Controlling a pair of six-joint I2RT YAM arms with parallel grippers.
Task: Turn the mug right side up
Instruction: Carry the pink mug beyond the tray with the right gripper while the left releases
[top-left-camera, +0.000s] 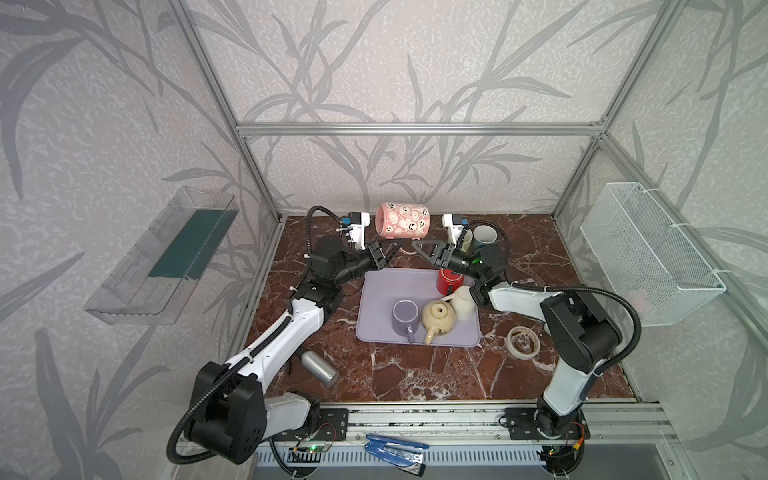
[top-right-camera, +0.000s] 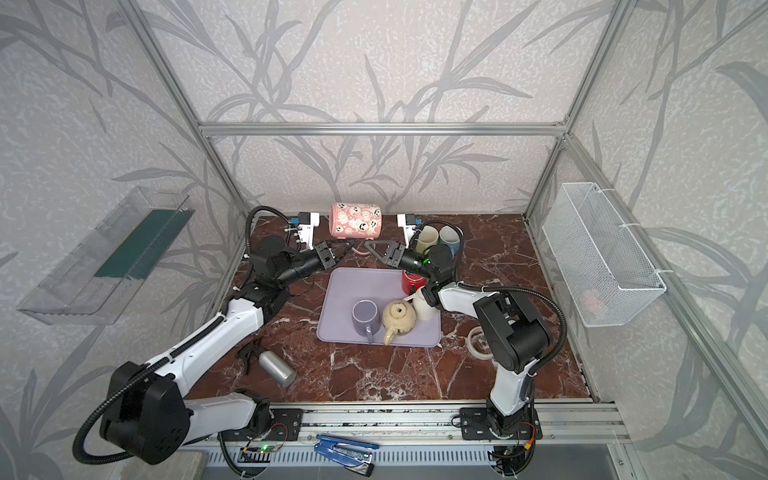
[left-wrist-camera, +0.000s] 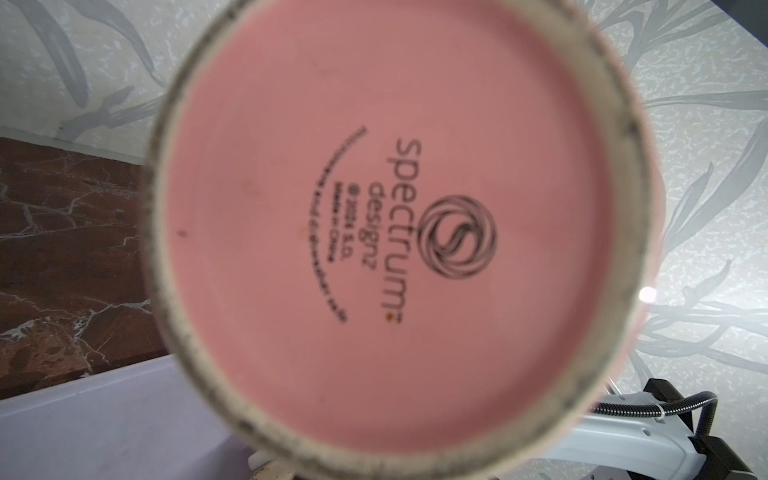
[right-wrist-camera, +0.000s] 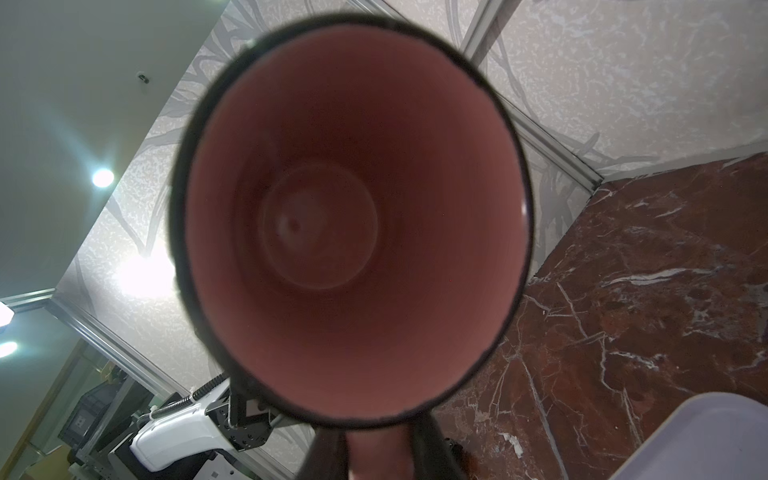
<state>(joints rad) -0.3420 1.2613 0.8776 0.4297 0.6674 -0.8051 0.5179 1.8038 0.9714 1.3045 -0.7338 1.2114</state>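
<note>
A pink mug (top-left-camera: 401, 220) (top-right-camera: 355, 220) printed with ghost faces hangs on its side above the table's back edge, mouth pointing right. Its handle (top-left-camera: 405, 246) hangs beneath it. My right gripper (top-left-camera: 417, 246) (top-right-camera: 372, 246) is shut on that handle; the right wrist view looks into the mug's mouth (right-wrist-camera: 353, 232), with pink handle between the dark fingers (right-wrist-camera: 328, 457). My left gripper (top-left-camera: 395, 248) (top-right-camera: 348, 246) is shut at the handle's other end. The mug's base (left-wrist-camera: 395, 232) fills the left wrist view and hides the left fingers.
A lavender tray (top-left-camera: 374, 291) holds a purple mug (top-left-camera: 405, 316), a cream teapot (top-left-camera: 438, 318), a red mug (top-left-camera: 449, 280) and a white cup (top-left-camera: 463, 301). Two cups (top-left-camera: 484, 235) stand behind my right arm. A tape roll (top-left-camera: 524, 340) and silver can (top-left-camera: 319, 365) lie nearer the front.
</note>
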